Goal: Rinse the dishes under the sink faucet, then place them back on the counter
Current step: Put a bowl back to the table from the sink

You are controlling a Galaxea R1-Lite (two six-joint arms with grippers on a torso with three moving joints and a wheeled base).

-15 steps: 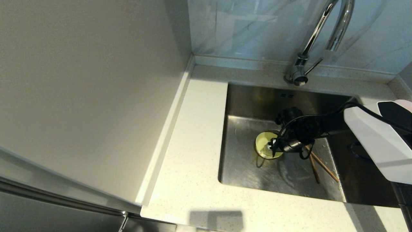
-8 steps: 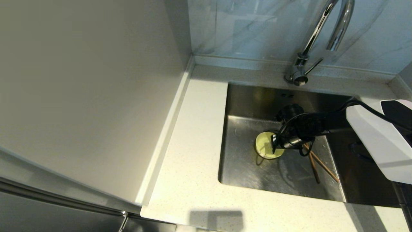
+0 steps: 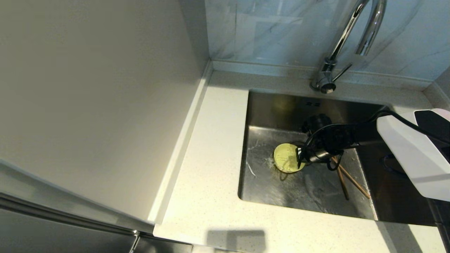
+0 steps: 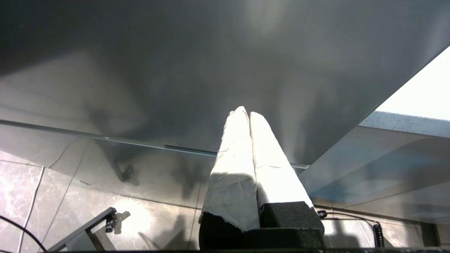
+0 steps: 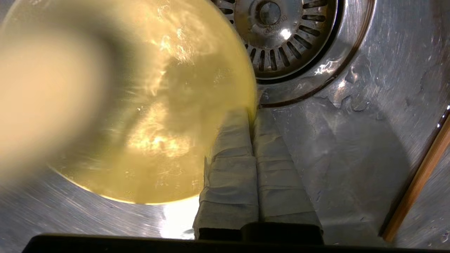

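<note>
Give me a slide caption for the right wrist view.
Right claw shut on the yellow-green bowl rim, beside the sink's drain strainer.

Plain grey wall panel (image 3: 95, 105) fills the left of the head view — smooth, unmarked, its lower edge slanting down toward the front.

Behind the basin, a pale blue-grey marbled backsplash (image 3: 274, 31), faint veins and soft reflections across it.

Bottom left corner: a dark surface with a thin metal strip (image 3: 63, 214) running diagonally.

Left wrist view — a dark glossy cabinet face (image 4: 175, 70) overhead, marbled floor tiles (image 4: 31, 189) below, a slim dark metal bracket (image 4: 84, 228) standing on the tiles.
</note>
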